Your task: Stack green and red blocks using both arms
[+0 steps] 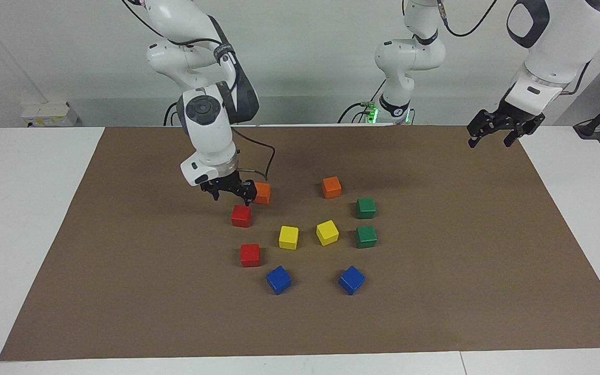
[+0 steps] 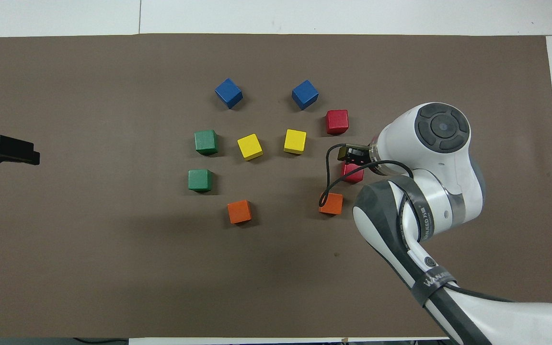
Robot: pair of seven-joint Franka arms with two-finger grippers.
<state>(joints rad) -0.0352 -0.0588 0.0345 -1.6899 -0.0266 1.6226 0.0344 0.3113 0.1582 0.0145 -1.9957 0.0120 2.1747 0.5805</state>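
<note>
While nothing is yet stacked, the right gripper (image 1: 228,191) of the white jointed arm hangs with its jaws spread and empty just above the small matte bright red cube nearer the robots (image 1: 241,215), which sits on the brown table mat (image 1: 123,260) close to a small orange cube (image 1: 262,193). The second red cube (image 1: 250,255) lies farther from the robots, beside a blue cube (image 1: 278,279), and the two dark green cubes (image 1: 366,208) (image 1: 366,236) sit side by side toward the left arm's end of the cluster, with two yellow cubes (image 1: 288,237) between the colours. The left gripper (image 1: 498,127) waits, also wide open and empty, raised over the mat's edge at its own end of the table. The step in hand looks like the pick of that nearer red cube. To do it well, the gripper should be centred over the cube, its fingers squared to two flat faces, and come straight down so neither finger clips the top edge or nudges the orange neighbour. It should close only once the fingers straddle the cube's middle height, then lift vertically. Any skew now would likely carry into the placement on the other red cube.
</note>
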